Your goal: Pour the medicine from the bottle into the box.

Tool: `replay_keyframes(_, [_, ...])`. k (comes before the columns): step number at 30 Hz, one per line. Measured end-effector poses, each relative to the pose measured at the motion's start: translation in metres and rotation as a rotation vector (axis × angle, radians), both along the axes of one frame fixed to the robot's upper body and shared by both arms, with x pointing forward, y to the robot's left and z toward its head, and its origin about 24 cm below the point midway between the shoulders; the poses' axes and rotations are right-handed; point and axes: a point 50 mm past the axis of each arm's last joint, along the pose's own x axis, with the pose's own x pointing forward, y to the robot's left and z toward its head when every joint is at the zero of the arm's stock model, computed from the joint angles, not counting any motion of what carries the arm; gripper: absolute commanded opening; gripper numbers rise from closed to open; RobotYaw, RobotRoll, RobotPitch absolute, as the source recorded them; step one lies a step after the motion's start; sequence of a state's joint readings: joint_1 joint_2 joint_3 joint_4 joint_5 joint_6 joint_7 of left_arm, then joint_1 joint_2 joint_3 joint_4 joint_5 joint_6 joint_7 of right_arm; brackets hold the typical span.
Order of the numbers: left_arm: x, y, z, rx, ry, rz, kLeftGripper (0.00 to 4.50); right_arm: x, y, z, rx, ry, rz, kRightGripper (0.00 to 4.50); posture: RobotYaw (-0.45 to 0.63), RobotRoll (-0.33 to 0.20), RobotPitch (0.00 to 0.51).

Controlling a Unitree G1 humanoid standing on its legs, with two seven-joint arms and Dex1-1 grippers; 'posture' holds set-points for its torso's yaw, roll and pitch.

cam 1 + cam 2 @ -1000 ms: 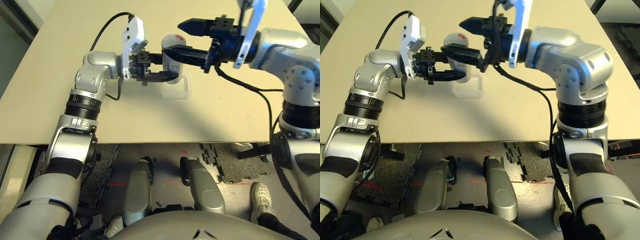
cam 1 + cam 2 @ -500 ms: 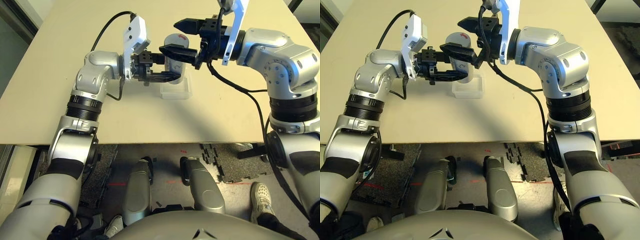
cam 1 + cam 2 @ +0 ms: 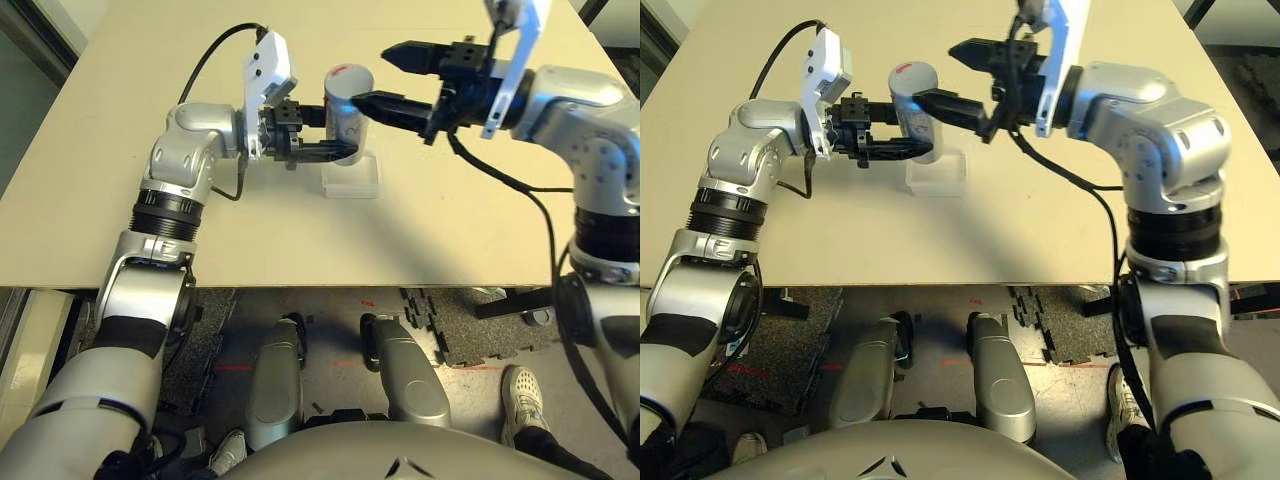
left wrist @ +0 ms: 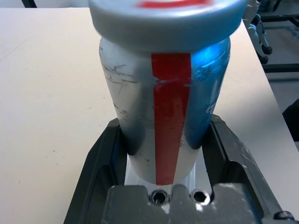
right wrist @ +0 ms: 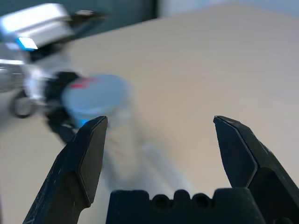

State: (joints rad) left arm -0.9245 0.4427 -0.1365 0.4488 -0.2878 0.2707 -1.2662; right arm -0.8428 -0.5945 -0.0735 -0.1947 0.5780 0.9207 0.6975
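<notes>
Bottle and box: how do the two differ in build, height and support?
The bottle is an opaque silver-grey cylinder; the box is a clear square tray. The bottle is tall and the box shallow. The left gripper grips the bottle, while the box rests on the table.

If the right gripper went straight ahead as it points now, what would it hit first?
Probably the bottle: one finger of the right gripper looks lined up to brush it, though the depth between them is unclear.
</notes>
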Motion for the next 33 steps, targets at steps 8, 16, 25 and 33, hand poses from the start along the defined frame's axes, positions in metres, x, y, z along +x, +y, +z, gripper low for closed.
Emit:
replay_keyframes(8, [0.003, 0.002, -0.003, 0.005, 0.001, 0.006, 2.47, -0.013, 0.008, 0.001, 0.017, 0.033, 0.078, 4.50, -0.09, 0.000, 0.187])
replay_keyframes(16, [0.004, 0.003, -0.006, 0.005, 0.003, 0.008, 2.47, -0.014, 0.031, 0.000, 0.020, 0.037, 0.171, 4.50, -0.09, 0.000, 0.184])
replay_keyframes(25, [0.004, 0.001, -0.007, 0.002, 0.003, 0.000, 2.47, -0.003, 0.050, -0.004, -0.060, -0.004, 0.195, 4.50, -0.08, 0.000, 0.182])
replay_keyframes(33, [0.003, -0.002, -0.004, 0.001, -0.004, -0.012, 2.47, 0.005, 0.058, -0.006, -0.096, -0.039, 0.206, 4.50, -0.07, 0.000, 0.188])
